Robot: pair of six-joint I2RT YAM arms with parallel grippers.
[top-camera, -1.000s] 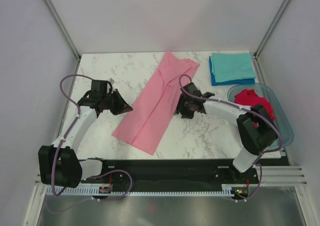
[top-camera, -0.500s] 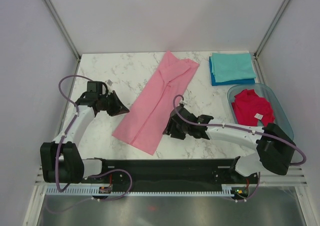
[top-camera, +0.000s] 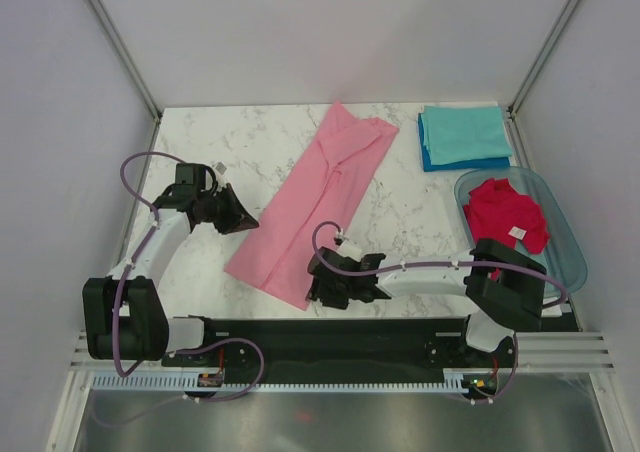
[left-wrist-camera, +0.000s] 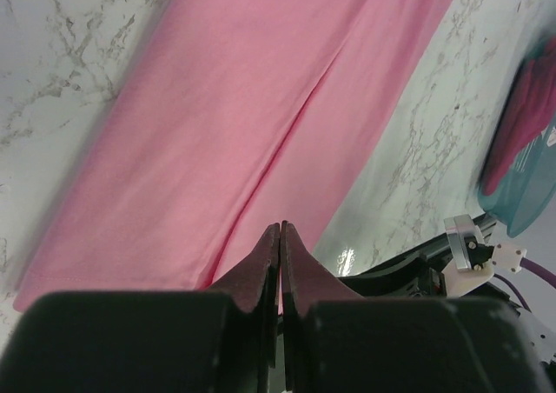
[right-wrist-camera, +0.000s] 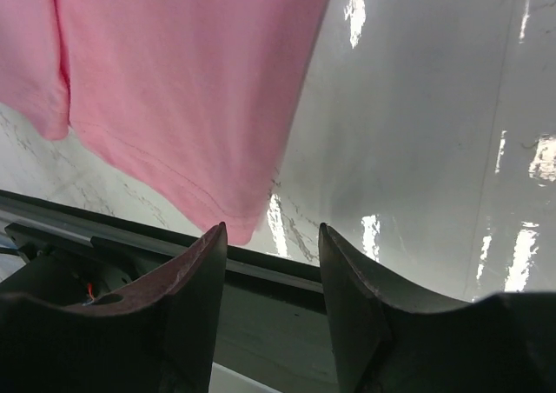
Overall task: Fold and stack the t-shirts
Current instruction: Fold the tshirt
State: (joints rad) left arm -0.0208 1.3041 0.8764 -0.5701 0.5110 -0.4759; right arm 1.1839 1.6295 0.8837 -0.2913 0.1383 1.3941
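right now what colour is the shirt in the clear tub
Crimson red, with a small white tag. The shirt shows best in the top external view.

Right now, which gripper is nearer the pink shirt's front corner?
Right. The right gripper sits open beside that corner of the pink shirt; the left gripper, shut, is farther back by its left edge.
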